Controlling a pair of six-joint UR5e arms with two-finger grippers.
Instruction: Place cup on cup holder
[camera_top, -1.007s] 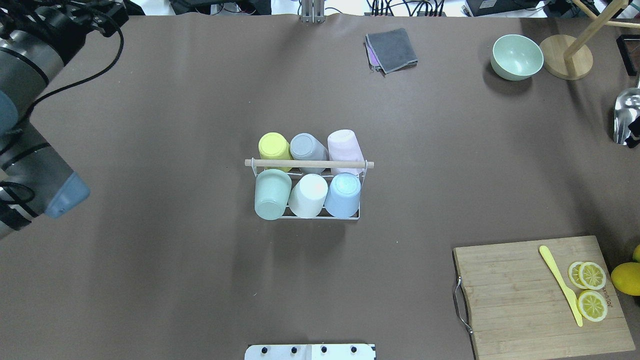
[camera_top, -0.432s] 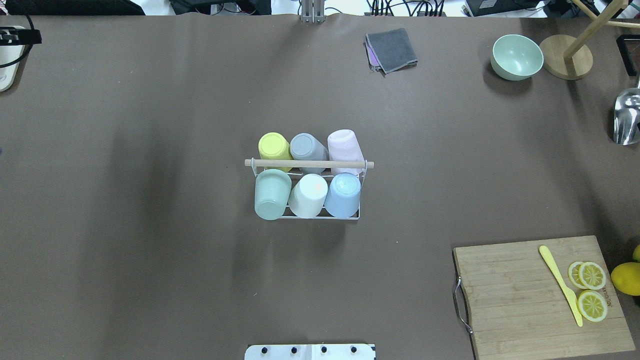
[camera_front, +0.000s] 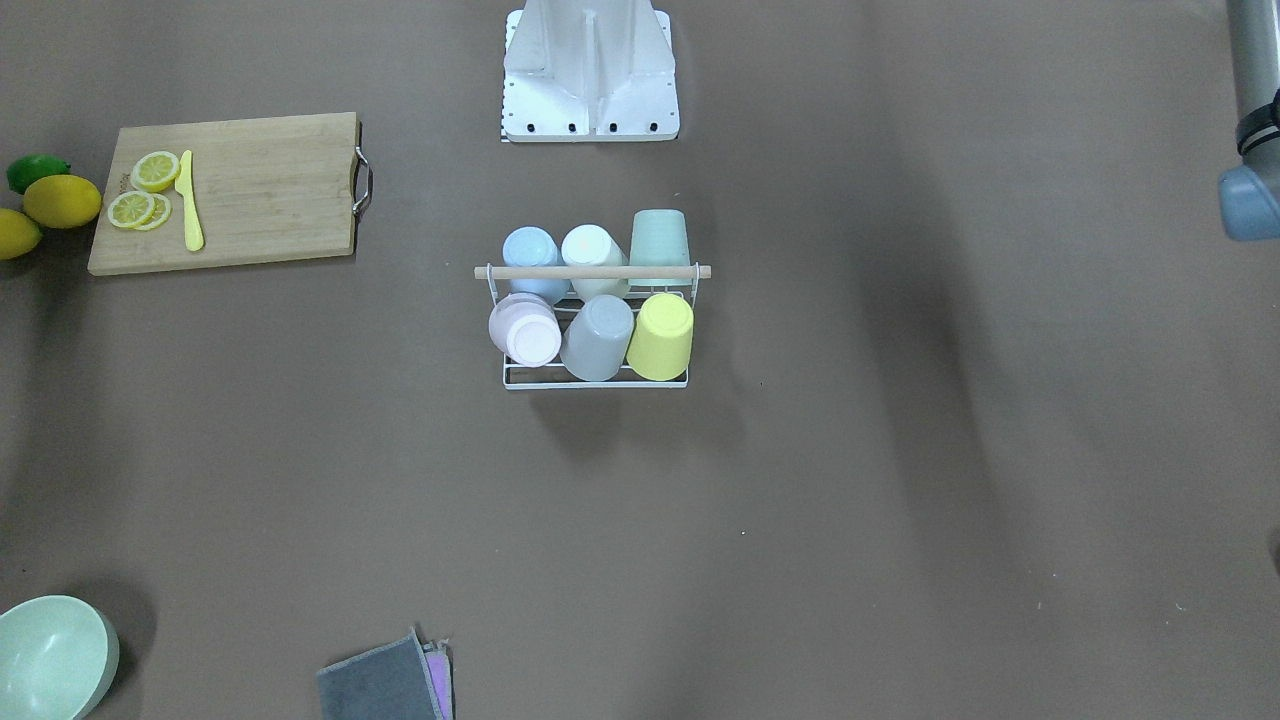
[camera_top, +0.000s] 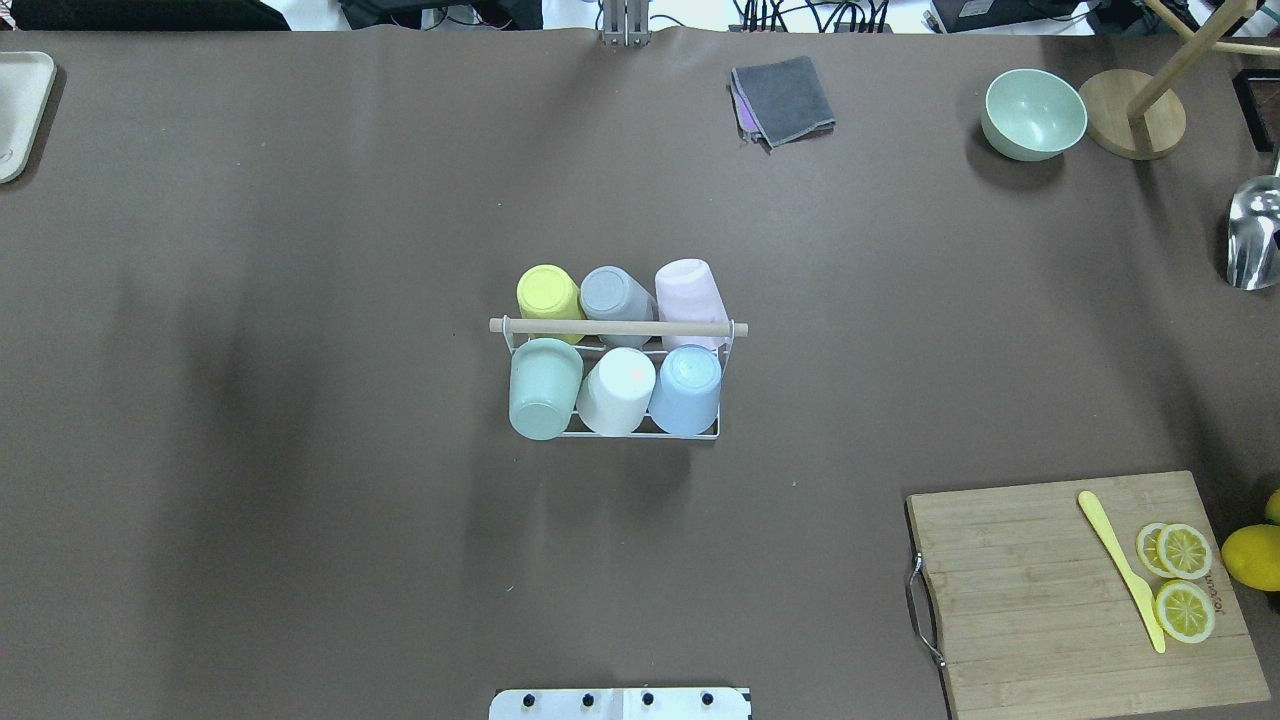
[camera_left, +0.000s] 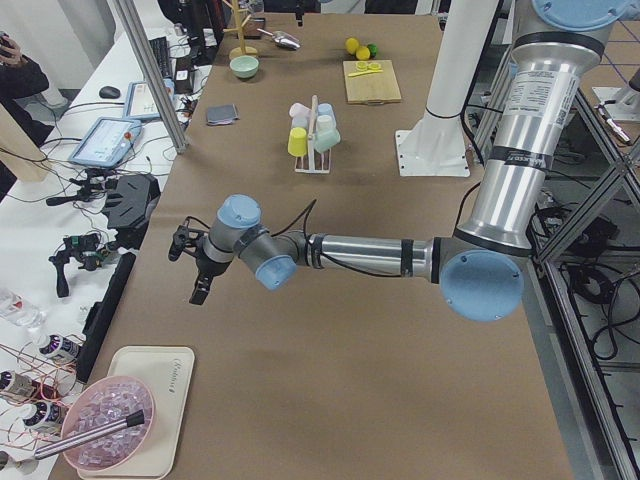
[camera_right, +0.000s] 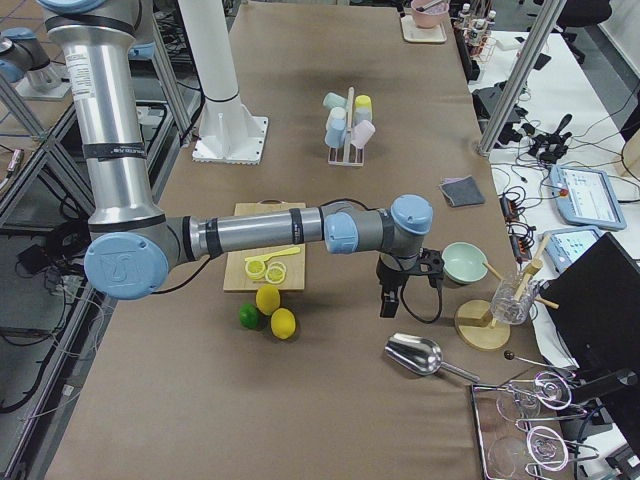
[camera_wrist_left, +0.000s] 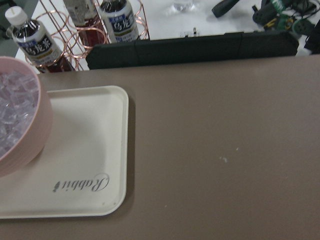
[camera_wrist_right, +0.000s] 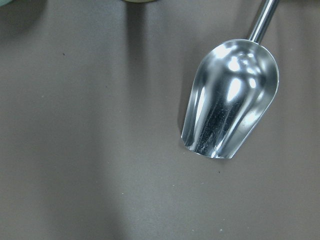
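Observation:
The cup holder (camera_top: 620, 328), a white wire rack with a wooden rod across the top, stands mid-table and also shows in the front view (camera_front: 592, 272). Several cups sit upside down on its prongs: yellow (camera_top: 547, 292), grey (camera_top: 612, 293) and pink (camera_top: 688, 290) on the far side, green (camera_top: 543, 390), white (camera_top: 616, 390) and blue (camera_top: 686, 388) on the near side. My left gripper (camera_left: 197, 290) hangs far off at the table's left end, seen only in the exterior left view. My right gripper (camera_right: 388, 300) hangs at the right end above a metal scoop. Both are open.
A cutting board (camera_top: 1080, 590) holds lemon slices and a yellow knife. A green bowl (camera_top: 1033, 113), a grey cloth (camera_top: 785, 98) and a wooden stand (camera_top: 1133, 113) lie at the far side. The metal scoop (camera_wrist_right: 230, 110) lies at the right end. A cream tray (camera_wrist_left: 75, 165) with a pink bowl lies at the left end.
My left arm has drawn back to the left, out of the overhead view, uncovering the cream tray. The dark shape by the scoop at the right edge is still partly in view. The cups and rack have not moved.

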